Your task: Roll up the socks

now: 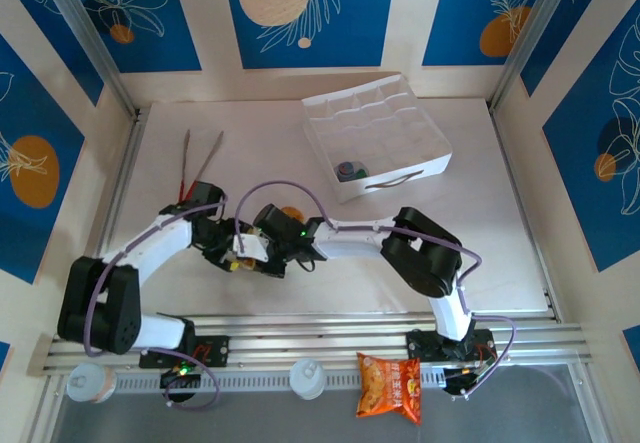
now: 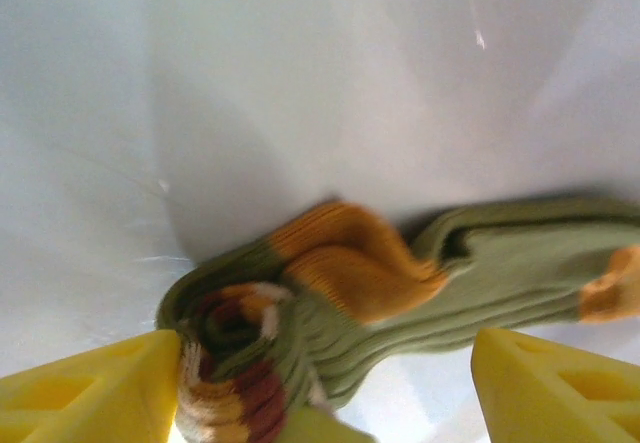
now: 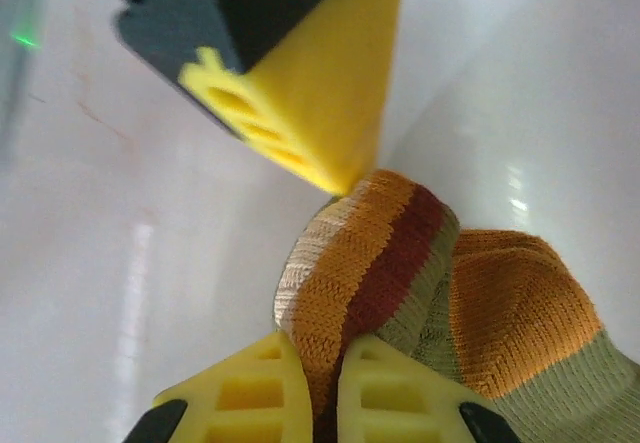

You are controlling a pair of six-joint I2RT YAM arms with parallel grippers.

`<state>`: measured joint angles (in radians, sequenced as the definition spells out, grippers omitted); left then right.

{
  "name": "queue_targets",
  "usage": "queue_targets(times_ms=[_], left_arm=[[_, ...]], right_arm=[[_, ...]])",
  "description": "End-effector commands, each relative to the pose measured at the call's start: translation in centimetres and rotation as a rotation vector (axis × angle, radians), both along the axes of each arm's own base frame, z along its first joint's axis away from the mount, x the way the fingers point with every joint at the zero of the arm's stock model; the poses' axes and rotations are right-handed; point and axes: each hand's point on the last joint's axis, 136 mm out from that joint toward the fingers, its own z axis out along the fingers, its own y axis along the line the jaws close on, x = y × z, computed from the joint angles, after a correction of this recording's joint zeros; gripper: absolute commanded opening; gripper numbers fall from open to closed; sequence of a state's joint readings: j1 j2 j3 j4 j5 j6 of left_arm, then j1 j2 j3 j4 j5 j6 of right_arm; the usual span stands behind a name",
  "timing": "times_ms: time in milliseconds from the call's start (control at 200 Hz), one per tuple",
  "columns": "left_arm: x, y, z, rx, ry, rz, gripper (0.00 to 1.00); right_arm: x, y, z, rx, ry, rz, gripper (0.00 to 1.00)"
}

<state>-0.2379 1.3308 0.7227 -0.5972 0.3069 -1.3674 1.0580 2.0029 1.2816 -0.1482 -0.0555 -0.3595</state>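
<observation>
An olive-green sock [image 2: 500, 263] with an orange heel and orange, cream and dark red stripes lies on the white table, its striped end curled into a roll [image 3: 370, 253]. My right gripper [image 3: 322, 363] is shut on the striped cuff of the roll. My left gripper [image 2: 328, 348] stands open astride the roll, with its left fingertip [image 2: 120, 383] touching the roll and the other well clear. From above, both grippers, left [image 1: 232, 253] and right [image 1: 265, 246], meet over the sock near the table's middle and hide most of it.
A white divider box [image 1: 400, 113] stands at the back right, with a small grey and green bundle [image 1: 350, 170] in a near compartment. Metal tongs [image 1: 195, 168] lie at the back left. An orange snack packet [image 1: 390, 385] rests on the front rail.
</observation>
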Motion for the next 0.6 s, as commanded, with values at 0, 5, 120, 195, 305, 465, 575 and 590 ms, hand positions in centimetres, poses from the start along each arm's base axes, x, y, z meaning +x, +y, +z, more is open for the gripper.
queue_targets(times_ms=[0,5,120,195,305,465,575,590], left_arm=[[-3.5,0.1,1.3,-0.030,0.078,-0.007,0.75],[-3.6,0.1,1.3,-0.029,0.079,-0.007,0.75],[-5.0,0.7,1.2,-0.015,0.100,-0.003,0.75],[-5.7,0.9,1.0,-0.016,0.108,0.000,0.73],[-6.2,0.9,1.2,-0.020,0.096,-0.003,0.69],[-5.4,0.0,1.5,-0.075,0.021,-0.046,0.63],[-4.3,-1.1,1.2,-0.126,-0.046,-0.070,0.63],[-4.1,-1.2,1.1,-0.133,-0.057,-0.068,0.63]], right_arm=[[-2.3,-8.3,-8.9,-0.327,0.450,-0.272,0.00],[-2.2,-8.4,-9.0,-0.327,0.455,-0.276,0.00],[-2.0,-8.4,-9.3,-0.319,0.564,-0.327,0.00],[-1.6,-8.6,-9.7,-0.334,0.606,-0.355,0.00],[-1.3,-8.7,-10.0,-0.354,0.688,-0.385,0.00],[-0.5,-8.7,-10.1,-0.356,0.835,-0.454,0.00],[-0.2,-8.7,-10.4,-0.364,0.938,-0.492,0.00],[-0.2,-8.7,-10.5,-0.366,0.946,-0.495,0.00]])
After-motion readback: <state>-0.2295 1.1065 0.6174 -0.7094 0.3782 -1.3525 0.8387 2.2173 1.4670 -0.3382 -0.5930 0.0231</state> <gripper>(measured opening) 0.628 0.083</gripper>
